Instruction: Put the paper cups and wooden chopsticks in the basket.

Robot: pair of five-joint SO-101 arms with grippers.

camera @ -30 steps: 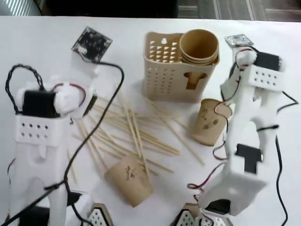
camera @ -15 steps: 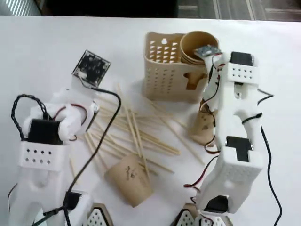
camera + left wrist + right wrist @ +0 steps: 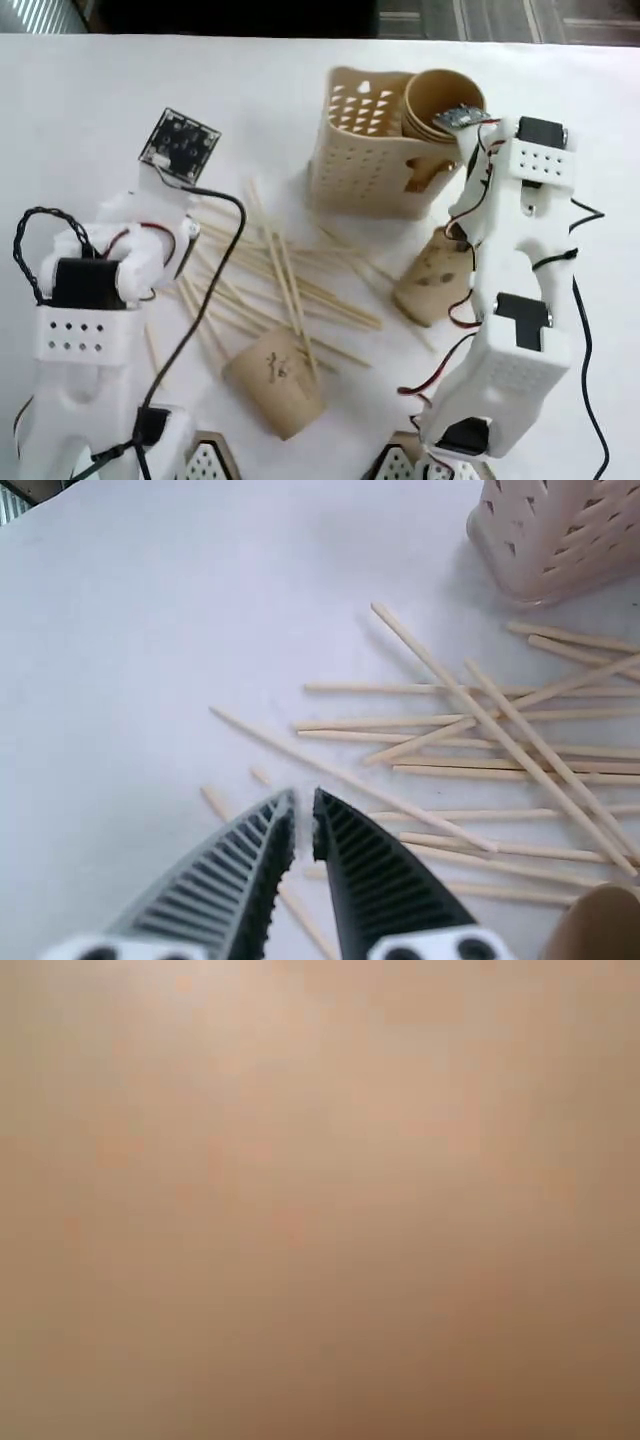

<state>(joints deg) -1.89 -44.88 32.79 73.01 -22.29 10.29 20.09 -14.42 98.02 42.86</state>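
Your right gripper is buried under the right arm [image 3: 515, 250] in the high view, so I can't tell its state. The right wrist view gives you a tan surface [image 3: 320, 1200] right up against the lens with no edges, and I can't tell what it is.

The left gripper [image 3: 303, 805] has its fingers together bar a thin slit, with nothing clamped, and it hangs over the near edge of the chopsticks [image 3: 470, 730]. In the high view the left arm [image 3: 100, 290] covers that gripper and the left end of the pile.

- The basket [image 3: 365, 150] is at the far middle of the table [image 3: 80, 90], with a nested stack of cups [image 3: 440, 95] in its right end. I see at least 2 rims but can't get an exact count. A small circuit board [image 3: 462, 115] on the right arm overlaps the stack's rim.
- 1 cup [image 3: 425, 280] lies on its side just right of the pile, and the right arm hides its right edge.
- A 2nd cup [image 3: 275, 385] lies on its side at the near edge of the pile with a few stick ends at its upper edge. In the left wrist view it is cut off at the corner [image 3: 600, 925].
- The chopsticks [image 3: 280, 290] are loose on the table between the 2 arms, crossed over each other. None are in the basket as far as you can see.

The left arm's black cable [image 3: 215, 270] runs across the left of the pile.
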